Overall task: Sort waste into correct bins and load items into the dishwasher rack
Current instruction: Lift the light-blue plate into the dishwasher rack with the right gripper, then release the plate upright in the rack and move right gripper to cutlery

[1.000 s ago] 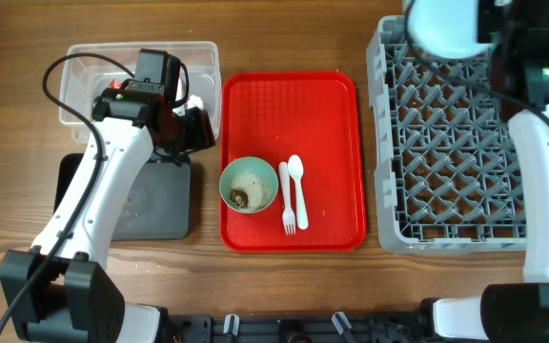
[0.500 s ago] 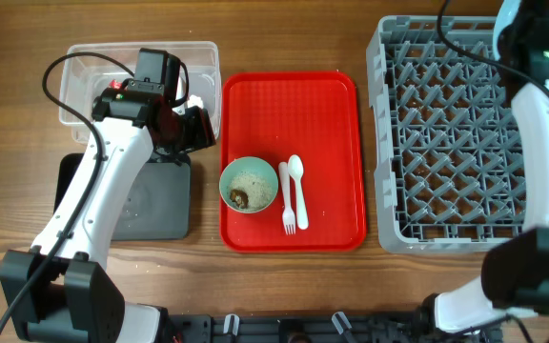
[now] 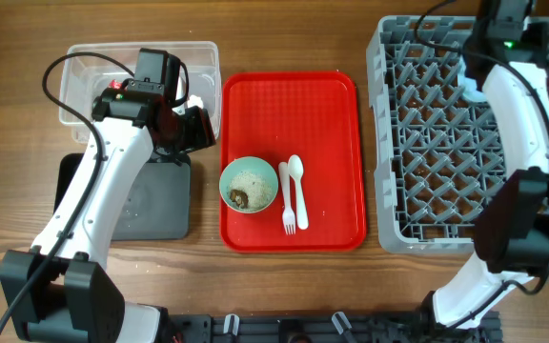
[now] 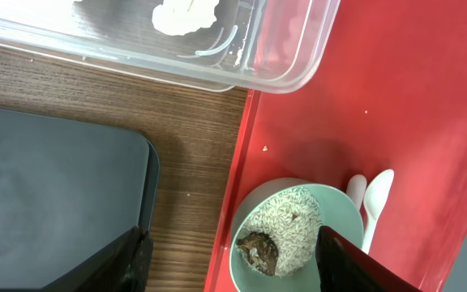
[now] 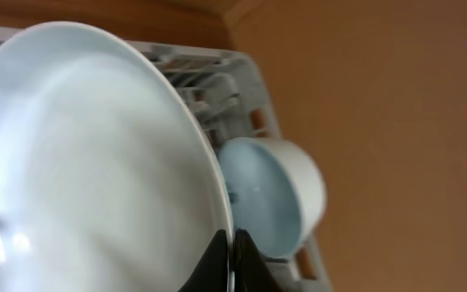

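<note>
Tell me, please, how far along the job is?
Done: tissue in the clear tub, pale blue bowl in the rack. In hand: the right gripper holds the plate at the rack. Remaining: the green bowl of rice, fork and spoon on the red tray.

Blurred plate (image 5: pixel 79 162) cut off at 9 o'clock, right gripper (image 5: pixel 229 247) largely out of frame at 6 o'clock, pale blue bowl near the middle, rack (image 3: pixel 437 143) cropped at 12 o'clock.

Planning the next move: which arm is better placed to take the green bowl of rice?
Left. The left gripper, open, hangs near the green bowl; the right gripper is at the rack, shut on a plate.
</note>
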Robot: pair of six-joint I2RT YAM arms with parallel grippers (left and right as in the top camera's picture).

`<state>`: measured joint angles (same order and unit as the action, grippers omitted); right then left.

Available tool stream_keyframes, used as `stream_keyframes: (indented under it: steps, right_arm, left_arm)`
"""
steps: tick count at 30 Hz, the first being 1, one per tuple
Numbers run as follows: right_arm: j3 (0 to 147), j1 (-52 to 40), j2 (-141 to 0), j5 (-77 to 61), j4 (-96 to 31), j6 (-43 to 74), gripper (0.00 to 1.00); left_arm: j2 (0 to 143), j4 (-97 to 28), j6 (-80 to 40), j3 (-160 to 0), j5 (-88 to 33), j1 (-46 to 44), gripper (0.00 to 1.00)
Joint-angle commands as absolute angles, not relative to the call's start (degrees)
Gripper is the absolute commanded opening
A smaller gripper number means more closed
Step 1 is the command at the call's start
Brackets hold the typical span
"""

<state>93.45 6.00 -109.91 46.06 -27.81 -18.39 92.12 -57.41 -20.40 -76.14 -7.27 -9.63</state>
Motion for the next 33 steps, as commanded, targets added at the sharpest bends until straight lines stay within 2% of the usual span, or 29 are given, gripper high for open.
stream_keyframes:
  steps: [1,2,3,4,5,8,9,13,17,20,27,33]
  right_arm:
    - [93.25,3.86,-110.52,42.24,-27.70,-14.37,0.04]
    - [93.25,3.38,-110.52,42.06,-27.70,-14.33,0.09]
    - [93.25,2.90,-110.48,42.19,-27.86,-14.41,0.24]
    - [93.25,2.50,-110.24,42.35,-28.32,-14.41,0.43]
    - [93.25,2.20,-109.80,42.33,-29.08,-14.50,0.53]
    - [93.25,2.04,-107.46,40.58,-31.62,-14.02,0.75]
    - [93.25,2.07,-106.72,39.18,-32.40,-13.17,0.78]
    - [93.25,2.00,-101.91,20.36,-38.83,-12.88,0.76]
    - [93.25,1.37,-98.56,-8.80,-46.24,-12.80,0.64]
    - [93.25,-0.16,-98.41,-20.80,-51.62,-9.06,0.63]
    - [93.25,-8.62,-99.79,-23.40,-62.35,-6.98,0.64]
    - [93.08,-18.39,-102.89,-15.42,-65.45,2.79,0.64]
  left_arm:
    - [90.80,-57.23,-19.99,-76.51,-6.52,-9.37,0.66]
    - [90.80,-57.23,-20.16,-76.51,-6.55,-9.37,0.66]
    - [90.80,-57.23,-20.16,-76.51,-6.55,-9.37,0.66]
    - [90.80,-57.23,-20.16,-76.51,-6.55,-9.37,0.66]
    - [90.80,-57.23,-20.16,-76.51,-6.55,-9.37,0.66]
    - [90.80,-57.21,-20.14,-76.51,-6.55,-9.37,0.66]
    - [90.80,-57.21,-20.14,-76.51,-6.55,-9.37,0.66]
    - [90.80,-57.21,-20.14,-76.51,-6.55,-9.37,0.69]
    - [90.80,-57.23,-20.14,-76.51,-6.55,-9.37,0.70]
    - [90.80,-57.25,-20.14,-76.51,-6.55,-9.37,0.70]
    - [90.80,-57.23,-20.12,-76.51,-6.55,-9.37,0.70]
    - [90.80,-57.23,-20.10,-76.51,-6.50,-9.37,0.71]
